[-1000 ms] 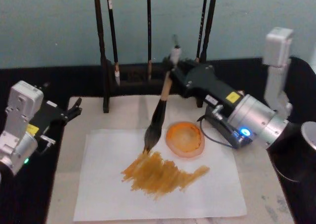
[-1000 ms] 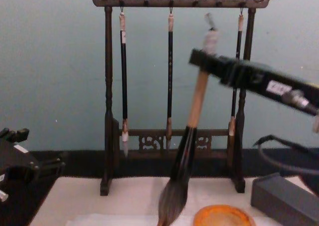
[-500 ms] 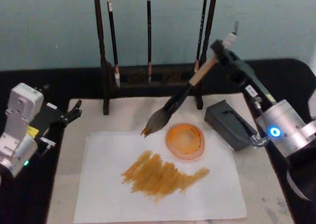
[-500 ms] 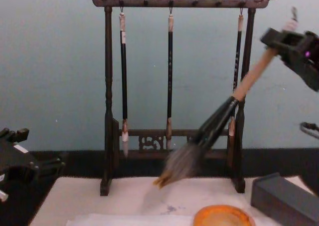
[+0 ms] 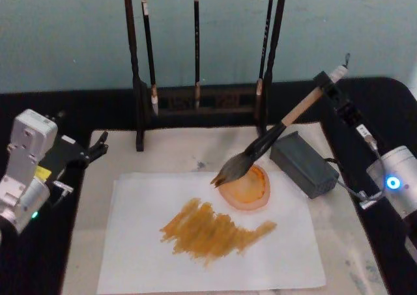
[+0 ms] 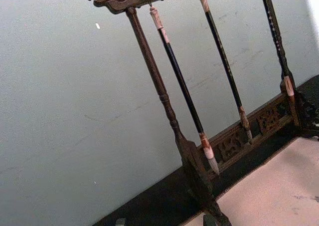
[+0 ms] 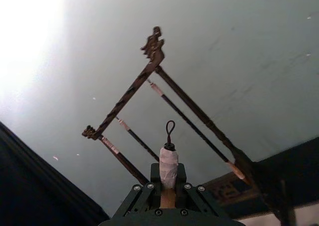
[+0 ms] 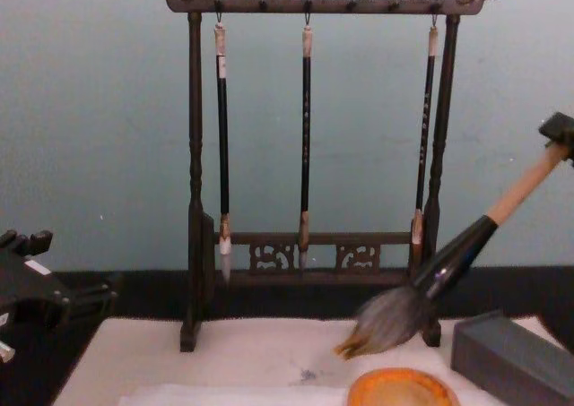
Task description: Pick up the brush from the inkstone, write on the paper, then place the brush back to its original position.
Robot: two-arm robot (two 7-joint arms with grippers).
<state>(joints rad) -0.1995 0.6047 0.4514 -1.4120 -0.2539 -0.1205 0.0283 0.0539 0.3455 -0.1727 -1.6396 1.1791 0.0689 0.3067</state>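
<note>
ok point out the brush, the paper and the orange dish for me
brush (image 5: 268, 140), head view, on the black lower shaft
paper (image 5: 140, 256), head view, on a bare part near its left front corner
orange dish (image 5: 251, 192), head view, on its middle, clear of the bristles

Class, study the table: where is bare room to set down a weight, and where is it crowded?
Free: the paper left of the brown strokes, its near right corner, and the mat strip before the brush rack. Crowded: far right, where orange dish, grey block and the brush in the right gripper cluster. Left gripper parked left.
</note>
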